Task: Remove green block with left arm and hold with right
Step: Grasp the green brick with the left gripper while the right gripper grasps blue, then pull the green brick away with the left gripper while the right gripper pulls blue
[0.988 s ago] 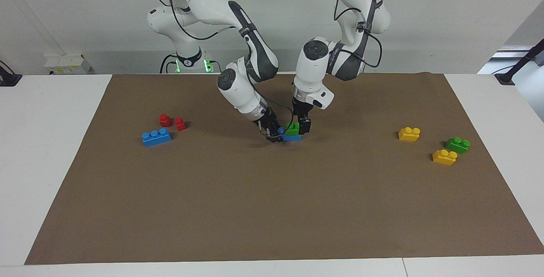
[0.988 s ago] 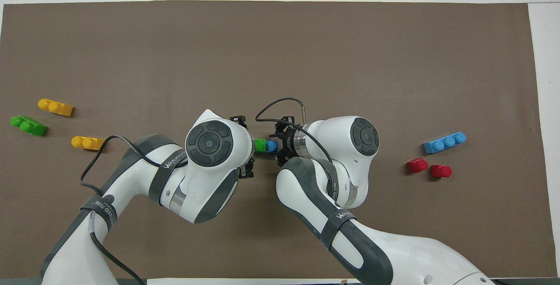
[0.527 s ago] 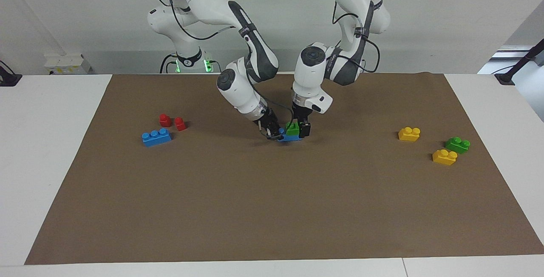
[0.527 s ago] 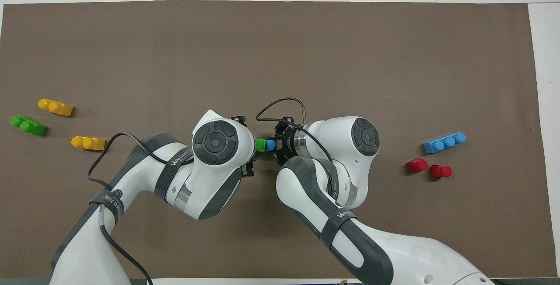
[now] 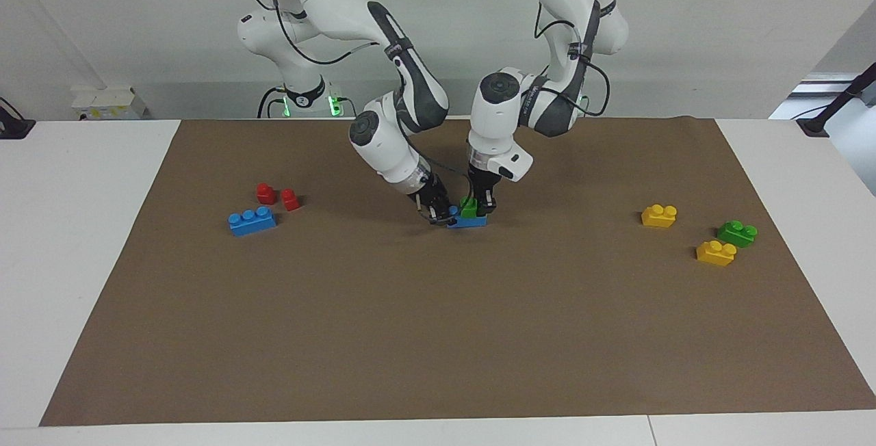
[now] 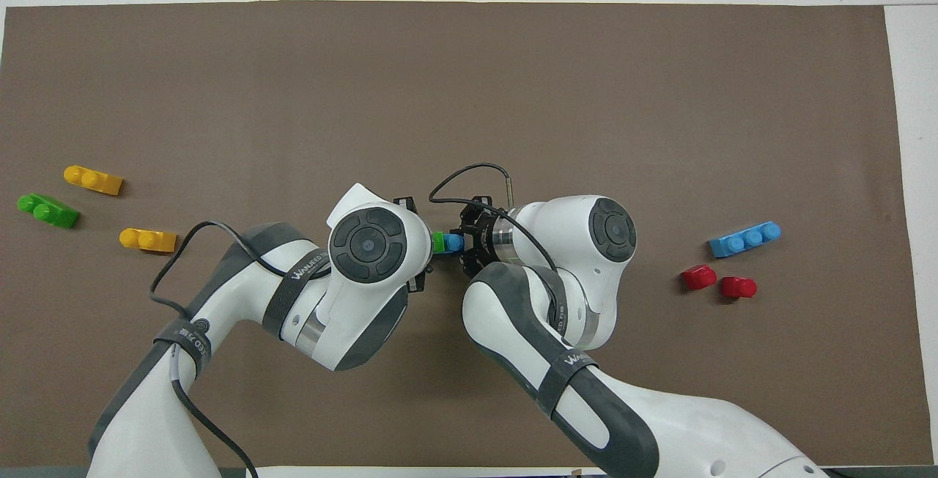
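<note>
1. Since a second ago the left gripper (image 5: 478,210) has drawn in and its fingers are closing on the green block (image 5: 469,208); the other bricks have not moved.
2. The green block sits on a blue brick (image 5: 468,221) mid-mat, and the right gripper (image 5: 438,215) has its fingers clamped on that brick's end.
3. The brown mat (image 5: 438,336) lies bare from the stack to its edge farthest from the robots.
4. The facing view shows the grippers; overhead, the wrists cover all but a sliver of green (image 6: 438,243) and the blue brick's end.
5. Toward the left arm's end: two yellow bricks (image 5: 659,215) (image 5: 716,253) and a second green brick (image 5: 737,233). Toward the right arm's end: a loose blue brick (image 5: 252,220) and two red pieces (image 5: 265,193) (image 5: 290,199).
</note>
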`<state>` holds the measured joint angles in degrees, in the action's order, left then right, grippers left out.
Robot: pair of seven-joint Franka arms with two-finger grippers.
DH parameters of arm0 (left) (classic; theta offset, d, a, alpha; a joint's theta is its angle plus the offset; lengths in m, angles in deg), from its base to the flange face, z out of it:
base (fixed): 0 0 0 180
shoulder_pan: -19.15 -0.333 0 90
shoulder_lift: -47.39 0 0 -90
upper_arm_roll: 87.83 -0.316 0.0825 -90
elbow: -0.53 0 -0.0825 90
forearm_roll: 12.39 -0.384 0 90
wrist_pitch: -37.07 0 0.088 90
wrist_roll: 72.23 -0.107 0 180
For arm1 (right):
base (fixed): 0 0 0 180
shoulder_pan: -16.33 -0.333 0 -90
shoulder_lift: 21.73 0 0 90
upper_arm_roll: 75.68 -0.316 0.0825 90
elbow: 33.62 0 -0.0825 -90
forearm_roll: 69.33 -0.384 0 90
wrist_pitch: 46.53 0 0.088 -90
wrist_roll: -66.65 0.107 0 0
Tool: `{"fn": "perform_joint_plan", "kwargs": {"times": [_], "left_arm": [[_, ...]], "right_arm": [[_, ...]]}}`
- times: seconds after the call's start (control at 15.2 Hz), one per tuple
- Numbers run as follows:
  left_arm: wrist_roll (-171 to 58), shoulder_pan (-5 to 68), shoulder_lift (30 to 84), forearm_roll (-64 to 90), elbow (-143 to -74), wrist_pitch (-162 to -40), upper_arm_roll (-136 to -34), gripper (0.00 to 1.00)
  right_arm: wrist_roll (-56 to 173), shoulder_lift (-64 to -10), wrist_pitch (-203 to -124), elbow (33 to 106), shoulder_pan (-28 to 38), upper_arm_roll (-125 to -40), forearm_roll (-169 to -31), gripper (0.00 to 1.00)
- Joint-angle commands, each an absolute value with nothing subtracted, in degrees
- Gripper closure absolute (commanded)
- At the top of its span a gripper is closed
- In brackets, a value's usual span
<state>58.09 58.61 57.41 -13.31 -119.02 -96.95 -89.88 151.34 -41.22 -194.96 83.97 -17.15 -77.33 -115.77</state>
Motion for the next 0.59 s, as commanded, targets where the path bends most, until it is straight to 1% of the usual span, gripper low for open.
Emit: {"fn": "perform_joint_plan", "kwargs": {"times": [0.0, 0.26, 0.4, 0.53], "left_arm": [[58.2, 59.0, 55.7, -14.1, -119.3, -96.9, -90.6, 1.0], [57.8, 58.6, 52.8, -14.1, -117.9, -92.9, -91.2, 1.0], [55.9, 57.0, 50.8, -14.1, -116.6, -89.9, -91.3, 1.0], [52.7, 55.3, 48.6, -14.1, -115.9, -87.4, -91.3, 1.0]], "right_arm": [[149.3, -41.2, -196.4, 84.4, -17.7, -77.2, -118.1, 1.0], [149.3, -41.2, -196.0, 84.2, -17.5, -77.2, -118.1, 1.0], [149.4, -41.2, -195.3, 83.5, -16.9, -77.2, -118.1, 1.0], [149.2, -40.6, -192.1, 81.9, -15.4, -76.9, -118.0, 1.0]]}}
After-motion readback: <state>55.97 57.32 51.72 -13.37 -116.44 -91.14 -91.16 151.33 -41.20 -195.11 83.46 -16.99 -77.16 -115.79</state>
